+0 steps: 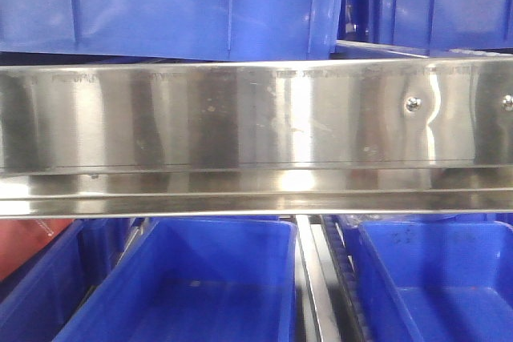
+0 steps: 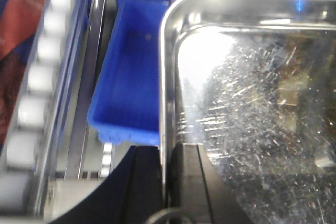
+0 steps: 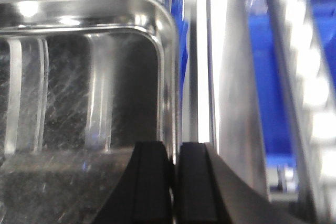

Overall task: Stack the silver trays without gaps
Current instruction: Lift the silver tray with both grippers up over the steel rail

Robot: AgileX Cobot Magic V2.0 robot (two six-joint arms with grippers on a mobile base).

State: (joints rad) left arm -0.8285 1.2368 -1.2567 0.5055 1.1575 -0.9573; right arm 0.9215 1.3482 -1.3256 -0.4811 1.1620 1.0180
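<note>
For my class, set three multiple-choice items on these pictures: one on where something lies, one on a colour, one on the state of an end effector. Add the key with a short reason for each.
1. In the left wrist view, where does the blue bin lie from the silver tray?
A) to its left
B) to its right
C) inside it

2. In the front view, what colour are the bins below the steel rail?
A) green
B) blue
C) yellow

3. The right end effector is:
A) open, clear of everything
B) shut on a bin wall
C) shut on the silver tray

Key:
1 A, the bin shows beyond the tray's left edge.
2 B, they are plainly blue.
3 C, its black fingers pinch the tray's edge between them.
</note>
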